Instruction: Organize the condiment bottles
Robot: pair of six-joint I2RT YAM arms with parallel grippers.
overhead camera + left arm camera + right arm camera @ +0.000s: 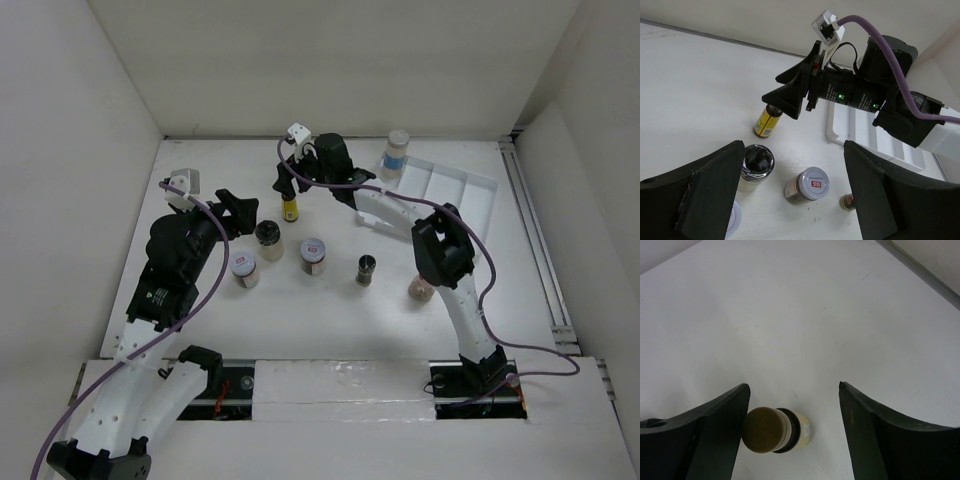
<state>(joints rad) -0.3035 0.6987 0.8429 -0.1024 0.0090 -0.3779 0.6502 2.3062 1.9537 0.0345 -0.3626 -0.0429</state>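
**Figure. Grasp stage of organizing the condiment bottles.** The right gripper (792,389) stood low over the slim yellow glass bottle with a brown screw cap (774,431). Its jaws were apart and straddled the bottle, with nothing gripped. The bottle stood upright on the white table (330,315), off-centre in the gap and close against one finger; whether they touched could not be told.

The left gripper (794,150) hung nearby, jaws wide and empty, above the black-lidded round jar (758,162) and the grey-lidded jar with a red label (811,182).

The overhead view showed the remaining bottles:
- The white-lidded jar with red marks (244,268) and the small dark shaker (366,269) stood in the same loose row.
- The pink-capped jar (420,290) was partly hidden behind the right forearm.
- A pale-lidded clear jar (397,152) stood at the far-left end of the white divided plastic tray (455,192). Whether it was inside the end compartment or just beside it could not be told.

With most bottles on the bare table, the task appeared to be at an early point.

The next move probably called for three things:
1. Centre the jaws on the yellow bottle.
2. Close on its body below the cap.
3. Lift it straight up before carrying it toward the tray, keeping clear of the left arm close by.
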